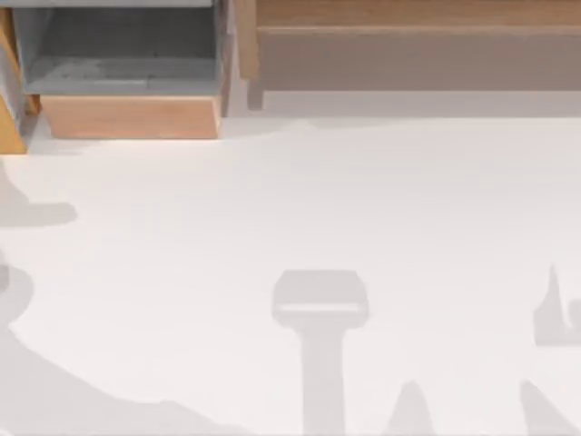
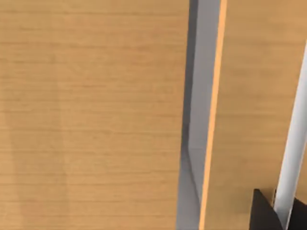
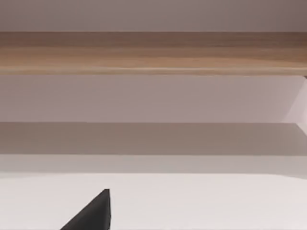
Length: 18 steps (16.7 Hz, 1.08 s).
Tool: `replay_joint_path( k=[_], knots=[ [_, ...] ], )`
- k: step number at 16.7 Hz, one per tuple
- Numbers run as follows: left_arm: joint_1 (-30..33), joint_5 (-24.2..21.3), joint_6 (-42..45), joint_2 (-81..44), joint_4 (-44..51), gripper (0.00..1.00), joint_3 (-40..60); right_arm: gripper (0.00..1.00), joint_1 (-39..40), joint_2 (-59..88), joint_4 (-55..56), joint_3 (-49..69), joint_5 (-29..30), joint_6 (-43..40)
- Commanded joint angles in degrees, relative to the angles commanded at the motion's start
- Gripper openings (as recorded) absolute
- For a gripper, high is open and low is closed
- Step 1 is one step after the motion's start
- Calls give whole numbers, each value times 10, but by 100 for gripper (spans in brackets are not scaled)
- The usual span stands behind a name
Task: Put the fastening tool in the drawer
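The fastening tool is out of view. The drawer (image 1: 132, 116) stands open at the table's back left, its tan door swung out at the left edge and its grey inside (image 1: 127, 50) showing above a plain tan panel. In the left wrist view a dark part of my left gripper (image 2: 271, 215) sits close against tan wooden panels (image 2: 96, 115) split by a narrow grey gap (image 2: 199, 120); a white bar (image 2: 292, 153) runs past it. In the right wrist view a dark tip of my right gripper (image 3: 93, 215) hovers over the white table, facing the shelf unit.
A long wide wooden shelf unit (image 1: 408, 36) (image 3: 153, 52) runs along the back right. The white table (image 1: 272, 200) carries grey shadows of the arms along its left and front edges, with a T-shaped one (image 1: 320, 304) near the front middle.
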<state>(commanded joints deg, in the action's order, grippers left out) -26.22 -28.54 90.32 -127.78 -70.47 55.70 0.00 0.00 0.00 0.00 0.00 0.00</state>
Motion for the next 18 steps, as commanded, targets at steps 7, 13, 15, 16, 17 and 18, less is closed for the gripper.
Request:
replay_joint_path(
  k=[7, 13, 15, 16, 17, 18],
  knots=[
    [6, 5, -1, -12, 16, 0, 24, 100, 0, 0, 0, 0, 0, 0],
    [31, 32, -2, -62, 74, 0, 133, 100, 0, 0, 0, 0, 0, 0],
    [37, 38, -3, -74, 88, 0, 159, 100, 0, 0, 0, 0, 0, 0],
    [38, 40, -3, -77, 91, 0, 165, 100, 0, 0, 0, 0, 0, 0],
    [38, 40, -3, -77, 91, 0, 166, 100, 0, 0, 0, 0, 0, 0],
    [38, 40, -3, -77, 91, 0, 166, 100, 0, 0, 0, 0, 0, 0]
  ],
)
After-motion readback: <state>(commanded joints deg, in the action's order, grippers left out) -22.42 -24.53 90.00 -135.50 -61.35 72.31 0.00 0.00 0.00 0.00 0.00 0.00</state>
